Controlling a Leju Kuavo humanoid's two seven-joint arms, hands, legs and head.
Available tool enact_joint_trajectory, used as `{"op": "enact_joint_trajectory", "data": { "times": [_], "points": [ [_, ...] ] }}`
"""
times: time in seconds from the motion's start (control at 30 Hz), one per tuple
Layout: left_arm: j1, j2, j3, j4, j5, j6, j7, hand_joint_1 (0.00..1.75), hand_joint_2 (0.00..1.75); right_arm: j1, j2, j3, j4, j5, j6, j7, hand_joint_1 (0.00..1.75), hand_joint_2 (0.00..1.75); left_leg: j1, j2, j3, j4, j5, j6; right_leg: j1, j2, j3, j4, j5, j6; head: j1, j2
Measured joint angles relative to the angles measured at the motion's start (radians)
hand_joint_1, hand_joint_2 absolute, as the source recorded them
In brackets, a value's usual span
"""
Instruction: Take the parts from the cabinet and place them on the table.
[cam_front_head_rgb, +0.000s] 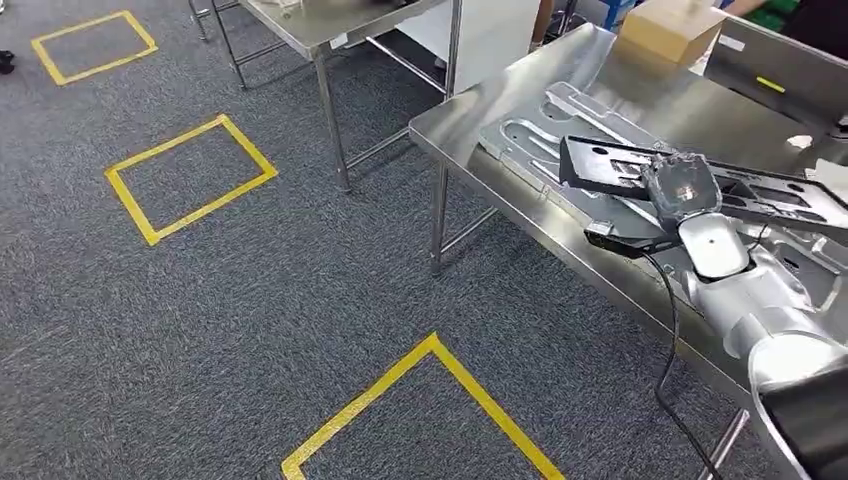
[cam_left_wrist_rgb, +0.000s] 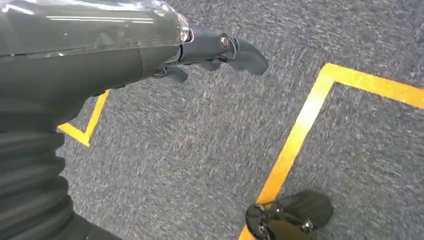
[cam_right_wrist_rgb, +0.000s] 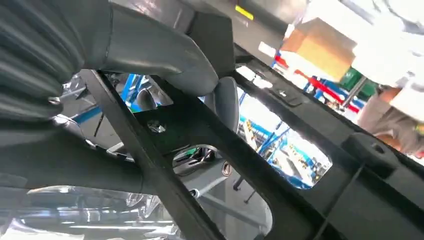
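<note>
Black frame part over the steel table, held by the right hand

The black plastic frame part (cam_front_head_rgb: 640, 170) is flat and openwork, with struts, cut-out windows and a solid rectangular end toward the table's front edge. It lies roughly level, slightly tilted, above the silver pressed-metal panel (cam_front_head_rgb: 560, 130) that rests flat on the stainless steel table (cam_front_head_rgb: 470, 120). The right hand (cam_front_head_rgb: 680, 190) grips it near its middle; in the right wrist view the thumb (cam_right_wrist_rgb: 165, 55) presses over a strut of the part (cam_right_wrist_rgb: 240, 150).
</note>
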Motion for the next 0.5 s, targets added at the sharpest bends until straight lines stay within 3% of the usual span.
{"op": "enact_joint_trajectory", "data": {
  "times": [0.07, 0.1, 0.13, 0.17, 0.27, 0.3, 0.33, 0.4, 0.43, 0.47, 0.5],
  "points": [
    [0.002, -0.001, 0.0, 0.0, 0.0, 0.0, 0.0, 0.0, 1.75, -0.002, 0.0, 0.0, 0.0, 0.0, 0.0, 0.0, 1.75, 1.75, 0.003, 0.005, -0.008, 0.029, -0.017, -0.009, -0.007, -0.013, 0.089, -0.179, 0.095, 0.006, 0.0, 0.0],
    [0.002, -0.001, 0.0, 0.0, 0.0, 0.0, -0.002, 0.0, 1.75, -0.004, 0.0, 0.0, 0.0, 0.0, 0.0, 0.0, 1.75, 1.75, 0.001, 0.007, -0.014, 0.049, -0.028, -0.016, -0.01, -0.033, 0.135, -0.269, 0.127, 0.009, 0.0, 0.0],
    [0.001, 0.0, 0.0, 0.0, 0.0, 0.0, -0.003, 0.0, 1.75, -0.008, 0.0, 0.0, 0.0, 0.0, 0.0, 0.0, 1.75, 1.75, -0.005, 0.008, -0.023, 0.067, -0.038, -0.023, 0.002, -0.035, 0.139, -0.282, 0.107, 0.003, 0.0, 0.0],
    [0.0, 0.0, 0.0, 0.0, -0.001, 0.0, -0.004, 0.0, 1.75, -0.007, 0.001, 0.0, 0.0, 0.0, 0.0, -0.002, 1.75, 1.75, -0.005, 0.01, -0.027, 0.072, -0.041, -0.027, -0.002, -0.024, 0.132, -0.276, 0.109, -0.01, 0.0, 0.0],
    [0.0, 0.001, 0.0, 0.0, -0.004, 0.001, -0.003, 0.0, 1.75, -0.003, 0.002, 0.0, 0.0, 0.0, 0.0, -0.003, 1.75, 1.75, -0.003, 0.02, -0.029, 0.077, -0.045, -0.04, -0.001, -0.013, 0.126, -0.27, 0.111, -0.027, 0.0, 0.0],
    [0.0, 0.002, 0.0, 0.0, -0.006, 0.001, -0.003, 0.0, 1.75, -0.004, 0.002, 0.0, 0.0, 0.0, 0.0, -0.003, 1.75, 1.75, -0.001, 0.013, -0.037, 0.093, -0.061, -0.046, -0.003, -0.012, 0.128, -0.271, 0.113, -0.032, 0.0, 0.0],
    [0.0, 0.001, 0.0, 0.0, -0.006, 0.001, -0.003, 0.0, 1.75, -0.005, 0.002, 0.0, 0.0, 0.0, 0.0, -0.002, 1.75, 1.75, 0.001, 0.006, -0.059, 0.146, -0.099, -0.051, -0.004, -0.01, 0.127, -0.271, 0.113, -0.038, 0.0, 0.0],
    [0.0, 0.001, 0.0, 0.0, -0.006, 0.001, -0.003, 0.0, 1.75, -0.004, 0.006, 0.0, 0.0, 0.004, 0.0, -0.002, 1.75, 1.75, 0.003, 0.002, -0.139, 0.327, -0.185, -0.056, 0.001, -0.005, 0.126, -0.27, 0.112, -0.044, 0.0, 0.0],
    [0.001, 0.001, 0.0, 0.0, -0.006, 0.001, -0.003, 0.0, 1.75, -0.002, 0.007, 0.0, 0.0, 0.005, 0.0, -0.002, 1.75, 1.75, 0.003, 0.001, -0.177, 0.409, -0.212, -0.057, 0.003, 0.0, 0.125, -0.269, 0.111, -0.045, 0.0, 0.0],
    [0.002, 0.001, 0.0, 0.0, -0.005, 0.001, -0.003, 0.0, 1.75, -0.001, 0.01, 0.0, 0.0, 0.006, 0.0, -0.002, 1.75, 1.75, 0.003, 0.001, -0.196, 0.445, -0.215, -0.055, 0.006, 0.005, 0.125, -0.266, 0.11, -0.047, 0.0, 0.0],
    [0.001, 0.001, 0.0, 0.0, -0.005, 0.001, -0.003, 0.0, 1.75, -0.001, 0.012, 0.0, 0.0, 0.006, 0.001, -0.002, 1.75, 1.75, 0.002, 0.0, -0.19, 0.426, -0.193, -0.05, 0.008, 0.01, 0.125, -0.263, 0.108, -0.048, 0.0, 0.0]
  ]
}}
